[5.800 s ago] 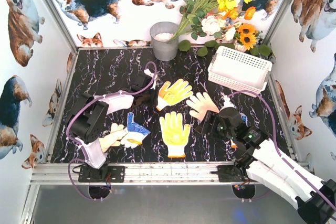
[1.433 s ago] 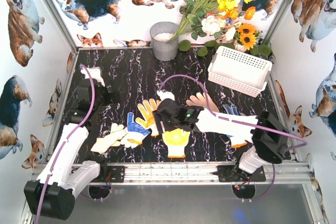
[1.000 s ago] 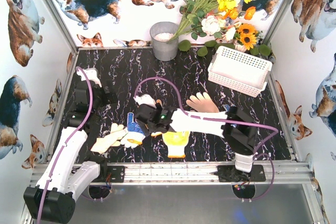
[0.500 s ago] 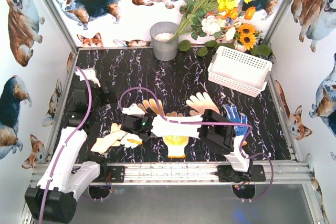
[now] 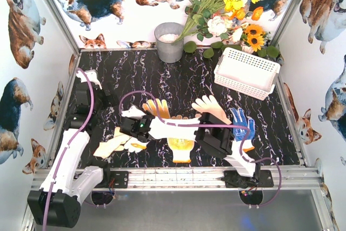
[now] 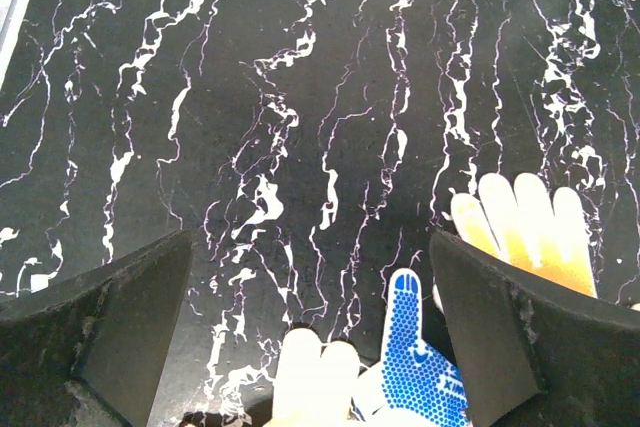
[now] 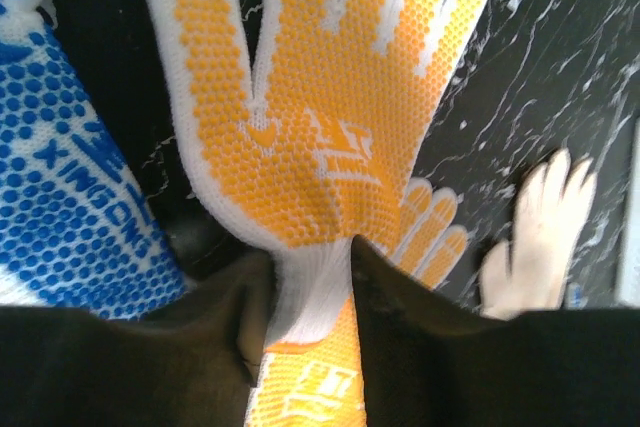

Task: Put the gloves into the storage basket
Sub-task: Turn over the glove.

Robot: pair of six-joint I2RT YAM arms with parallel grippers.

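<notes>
My right gripper (image 7: 310, 267) is shut on the white cuff of a yellow-dotted glove (image 7: 330, 117), whose fingers (image 5: 157, 107) show above the arm. The right gripper (image 5: 135, 126) reaches far left across the table. Under it lie a second yellow glove (image 5: 181, 147) and a blue-dotted glove (image 7: 60, 187). A pale cream glove (image 5: 111, 143) lies to its left, another cream glove (image 5: 211, 106) and a blue-dotted one (image 5: 240, 124) to the right. My left gripper (image 6: 310, 247) hangs open and empty above bare table to the left of the blue glove. The white storage basket (image 5: 246, 71) stands at the back right.
A grey metal bucket (image 5: 169, 41) stands at the back centre, with a bunch of flowers (image 5: 227, 4) beside it. Dog-print walls close in the table on three sides. My right arm's purple cable (image 5: 178, 124) runs along the forearm over the gloves.
My right arm has swept further left and its jaws have closed onto the yellow glove's cuff. That glove's fingers now show behind the arm. The left arm has risen and opened its gripper.
</notes>
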